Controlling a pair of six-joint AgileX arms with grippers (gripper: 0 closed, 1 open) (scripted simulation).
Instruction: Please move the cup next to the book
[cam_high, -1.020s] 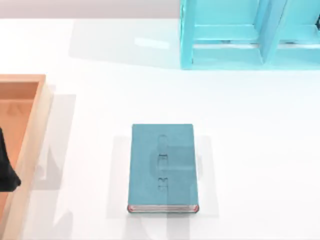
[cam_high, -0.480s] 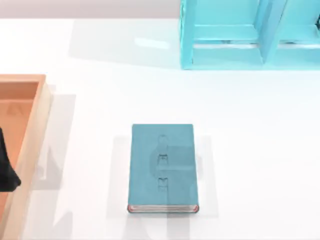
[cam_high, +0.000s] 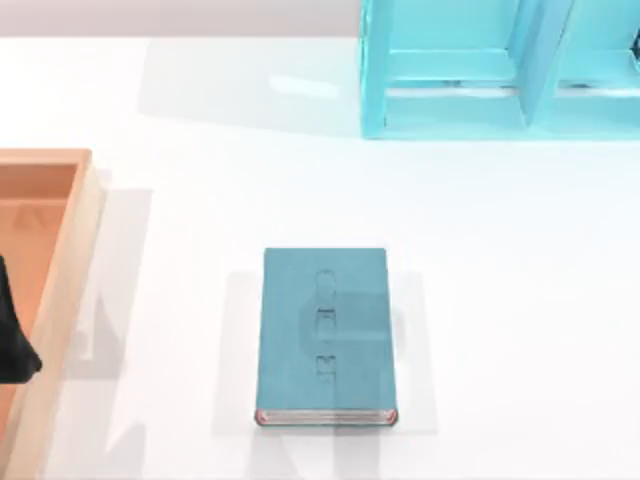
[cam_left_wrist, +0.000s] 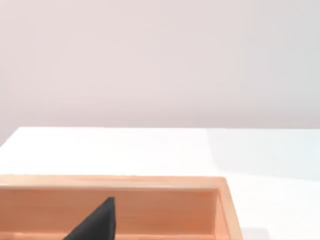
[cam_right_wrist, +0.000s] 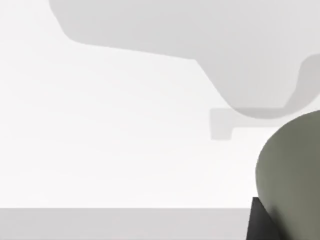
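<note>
- At table centre, the book (cam_high: 325, 335) lies flat, with bare table on both sides for a cup.
- Against the right gripper's dark finger (cam_right_wrist: 260, 222) sits the cup (cam_right_wrist: 292, 175), seemingly grasped for carrying; jaw state unclear.
- Left arm (cam_high: 12, 335) idles over the wooden tray (cam_high: 70, 260); jaw state unclear.

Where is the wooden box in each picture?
Top view: the wooden tray sits at the table's left edge.
Left wrist view: the wooden tray is close up, with bare table beyond it.
Right wrist view: a different spot, with the olive-grey cup up close instead.
Shared landmark: the white table, under everything in all three.
</note>
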